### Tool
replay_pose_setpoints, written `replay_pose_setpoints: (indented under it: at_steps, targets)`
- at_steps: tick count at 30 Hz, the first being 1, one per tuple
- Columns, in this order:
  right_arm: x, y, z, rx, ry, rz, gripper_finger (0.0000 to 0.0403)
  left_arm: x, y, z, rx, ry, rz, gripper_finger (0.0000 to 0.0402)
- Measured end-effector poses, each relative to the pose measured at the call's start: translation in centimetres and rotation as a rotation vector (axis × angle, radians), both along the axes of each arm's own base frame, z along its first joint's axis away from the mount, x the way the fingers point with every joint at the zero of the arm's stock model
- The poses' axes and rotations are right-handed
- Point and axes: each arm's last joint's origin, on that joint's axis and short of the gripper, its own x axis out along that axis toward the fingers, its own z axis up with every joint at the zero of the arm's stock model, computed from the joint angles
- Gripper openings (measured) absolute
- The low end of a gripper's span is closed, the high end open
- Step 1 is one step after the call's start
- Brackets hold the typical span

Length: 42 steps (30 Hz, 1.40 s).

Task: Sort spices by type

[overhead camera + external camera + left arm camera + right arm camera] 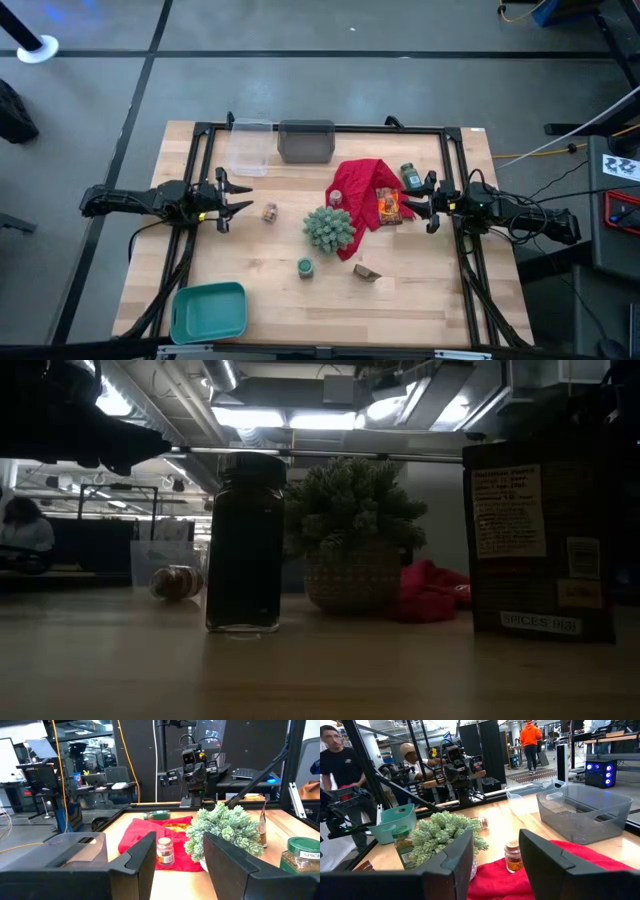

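Both pincers partly open, gripping nothing.
Ahead of right gripper (431, 209): orange packet (388, 207) on red cloth (362, 190), spiky plant (329, 228) blocking beyond; left gripper (222, 200) facing tan jar (270, 211).

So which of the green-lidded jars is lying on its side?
The green-lidded jar by the right gripper, beside the red cloth; the other jar stands upright.

The pale wooden surface (260, 290) is evenly lit from above. The low view is dim and backlit by bright ceiling lights (390, 405), silhouetting the dark glass jar (245, 545).
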Motion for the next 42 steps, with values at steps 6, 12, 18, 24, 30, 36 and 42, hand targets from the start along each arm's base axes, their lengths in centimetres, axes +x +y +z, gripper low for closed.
replay_pose_setpoints:
  at_steps: [6, 12, 18, 24, 30, 36, 42]
  targets:
    - [0.0, 0.0, 0.0, -0.001, -0.004, 0.000, 0.0161, 0.0, 0.0, 0.0, 0.000, 0.000, 0.000, 0.0148]
    - [0.0, 0.0, 0.0, 0.028, -0.008, 0.001, 0.0161, 0.0, 0.0, 0.0, 0.000, 0.000, 0.000, 0.0148]
    - [-0.1, 0.0, 0.8, 0.222, -0.051, 0.001, 0.0161, 0.0, 0.0, 0.0, 0.000, 0.000, 0.000, 0.0148]
    - [-0.5, 0.0, 2.7, 0.222, -0.127, -0.004, 0.0161, 0.0, 0.0, 0.0, 0.000, 0.000, 0.000, 0.0148]
    - [-0.8, -0.1, 3.8, 0.190, -0.152, -0.049, 0.0168, 0.0, 0.0, 0.0, 0.000, 0.000, 0.000, 0.0148]
    - [-0.5, -0.3, 4.7, 0.197, -0.129, -0.126, 0.0226, 0.0, 0.0, 0.0, 0.000, 0.000, 0.000, 0.0148]
    - [0.4, -0.8, 7.2, 0.200, -0.057, -0.243, 0.0280, 0.0, 0.0, 0.0, 0.000, 0.000, 0.000, 0.0148]
